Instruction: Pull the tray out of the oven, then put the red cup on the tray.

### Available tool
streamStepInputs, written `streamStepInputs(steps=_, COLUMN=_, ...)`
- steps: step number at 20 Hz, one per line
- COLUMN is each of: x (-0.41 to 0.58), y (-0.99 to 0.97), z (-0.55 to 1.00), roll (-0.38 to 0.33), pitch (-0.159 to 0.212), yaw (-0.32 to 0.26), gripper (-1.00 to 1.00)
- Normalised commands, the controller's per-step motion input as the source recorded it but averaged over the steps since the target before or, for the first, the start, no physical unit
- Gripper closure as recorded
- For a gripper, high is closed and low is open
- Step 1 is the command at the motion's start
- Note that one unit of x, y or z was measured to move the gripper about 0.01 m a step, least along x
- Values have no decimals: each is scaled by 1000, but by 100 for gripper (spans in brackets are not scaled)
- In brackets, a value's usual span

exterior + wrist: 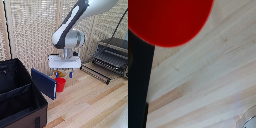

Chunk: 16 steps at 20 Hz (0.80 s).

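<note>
From the exterior view, the arm (75,22) hangs over the wooden table (90,100) with its gripper (62,74) right above the cup (60,84), which stands upright just beside a dark blue panel (44,82) leaning at the edge of a big black case (17,97). The fingers seem to reach down around the cup's rim, but they have not closed on it and are still wide open. The oven (114,54) sits well apart, toward this view's right, and its tray (111,61) looks drawn out in front of it, with a low barred frame (96,73) lying on the table between cup and oven. So the carry, as I judge it, runs from the cup across toward that right side. In the wrist view the cup (168,20) fills one corner as a red blur, very close under the camera, with pale planks beyond and a black edge (138,85) alongside; no fingers show.
</note>
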Motion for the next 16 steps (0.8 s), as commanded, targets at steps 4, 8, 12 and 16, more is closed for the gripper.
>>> streamStepInputs(steps=4, x=83, y=-91, z=-331, roll=-154, pitch=0, yaw=89, gripper=-100)
streamStepInputs(steps=8, x=16, y=-75, z=-391, roll=-185, pitch=0, yaw=87, gripper=-100)
streamStepInputs(steps=12, x=41, y=-174, z=-274, roll=-166, pitch=6, yaw=84, gripper=-100)
streamStepInputs(steps=16, x=39, y=-83, z=-61, roll=-33, pitch=3, yaw=79, gripper=100)
